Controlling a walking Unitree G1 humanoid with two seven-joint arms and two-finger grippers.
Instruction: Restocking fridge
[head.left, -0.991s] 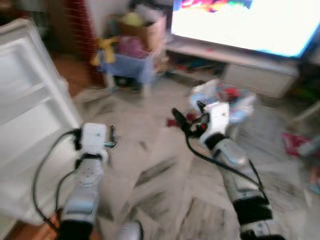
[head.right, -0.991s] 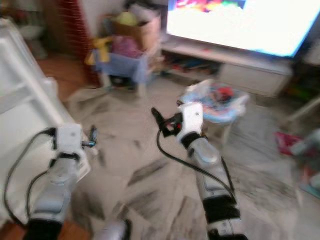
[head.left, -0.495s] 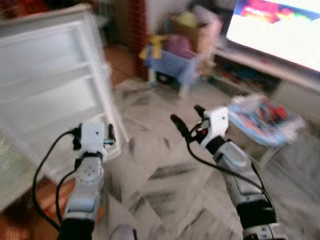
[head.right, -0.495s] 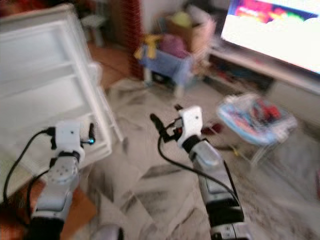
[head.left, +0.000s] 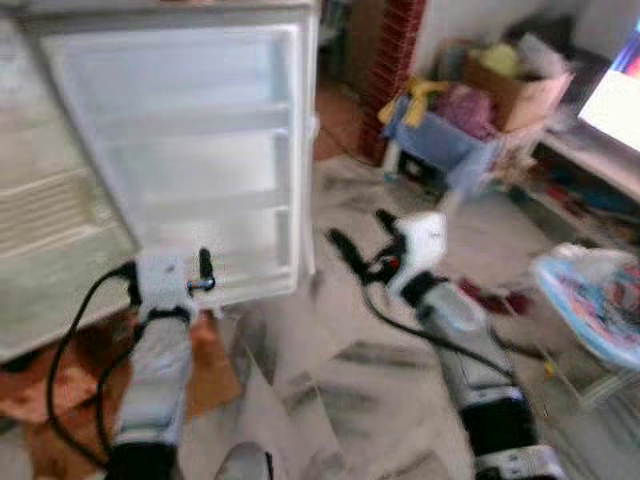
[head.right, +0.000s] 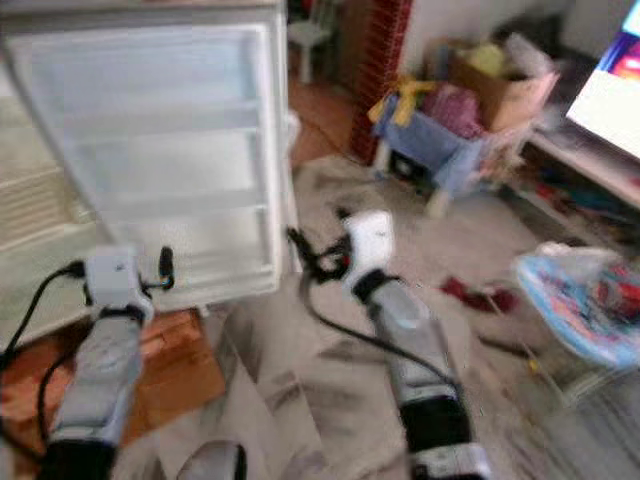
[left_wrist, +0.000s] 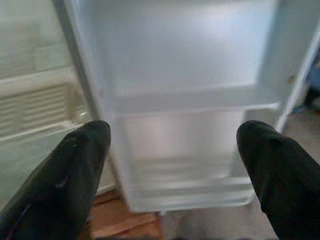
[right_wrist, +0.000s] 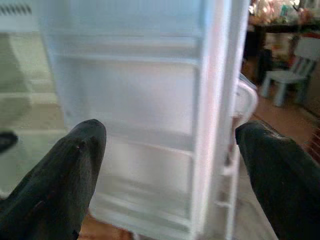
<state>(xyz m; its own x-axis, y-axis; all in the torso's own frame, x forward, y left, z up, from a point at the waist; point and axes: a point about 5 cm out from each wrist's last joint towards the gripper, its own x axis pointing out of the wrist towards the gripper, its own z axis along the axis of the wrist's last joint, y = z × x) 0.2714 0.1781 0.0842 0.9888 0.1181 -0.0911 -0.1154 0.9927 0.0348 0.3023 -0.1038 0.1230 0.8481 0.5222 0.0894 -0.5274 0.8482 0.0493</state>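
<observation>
open fridge door (head.left: 190, 150) ahead (shelves bare)

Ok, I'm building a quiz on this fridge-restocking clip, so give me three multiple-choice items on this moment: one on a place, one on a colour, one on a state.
1. Where is the open fridge door relative to the robot?
A. Ahead, toward its left
B. Behind the television
C. On the blue stand

2. What colour is the brick pillar beyond the door?
A. Green
B. Red
C. Yellow

3. How are the fingers of the left gripper and right gripper?
A. Both spread apart, holding nothing
B. Both shut on a bottle
C. Left shut, right open

Answers:
1 A: the white door with bare shelves stands ahead on the left of the head views.
2 B: the bricks look red.
3 A: each wrist view shows two black fingers wide apart with nothing between them.
</observation>
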